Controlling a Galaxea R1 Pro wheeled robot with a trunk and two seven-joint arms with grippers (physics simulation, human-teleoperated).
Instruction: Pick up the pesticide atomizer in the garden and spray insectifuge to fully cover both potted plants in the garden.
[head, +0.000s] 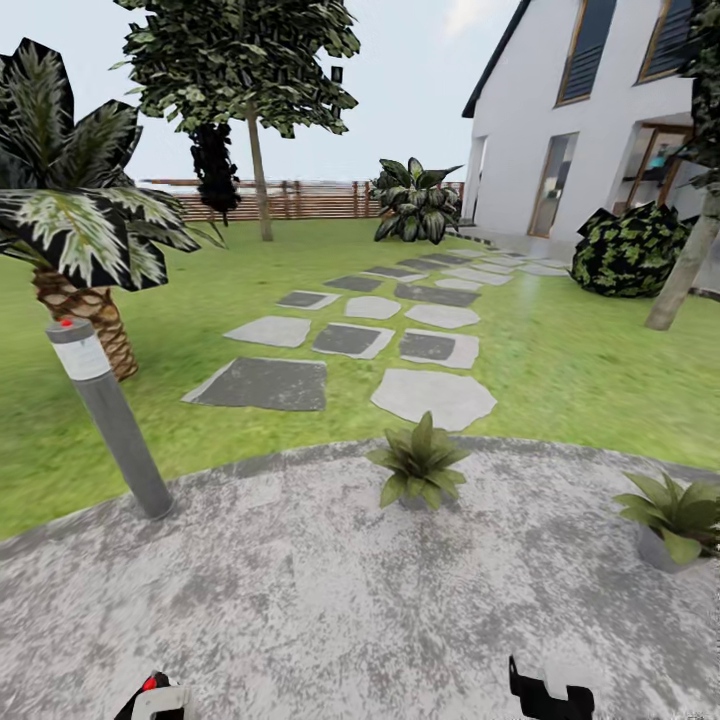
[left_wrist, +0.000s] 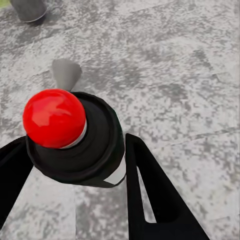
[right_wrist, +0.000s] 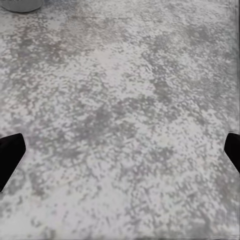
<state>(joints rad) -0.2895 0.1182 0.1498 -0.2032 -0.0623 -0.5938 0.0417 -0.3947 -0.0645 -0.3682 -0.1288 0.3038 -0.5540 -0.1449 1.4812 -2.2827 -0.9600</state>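
Red ball cap (left_wrist: 53, 117) on black collar topped pesticide atomizer (left_wrist: 80, 140), white label edge showing below; bottle stood clamped between left gripper (left_wrist: 75, 165) fingers (left_wrist: 150, 190), over mottled grey patio (left_wrist: 170, 75). Bottle body hidden beneath own top. Head view caught atomizer at near left, mostly cut off by frame edge. Right gripper (right_wrist: 120, 150) spread wide, empty, fingertips (right_wrist: 10, 152) barely entering frame. Two potted plants on patio: one (head: 420, 465) at centre near lawn edge, other (head: 672, 520) at right, partly cut off. Grey post (head: 110, 415) leaned at left.
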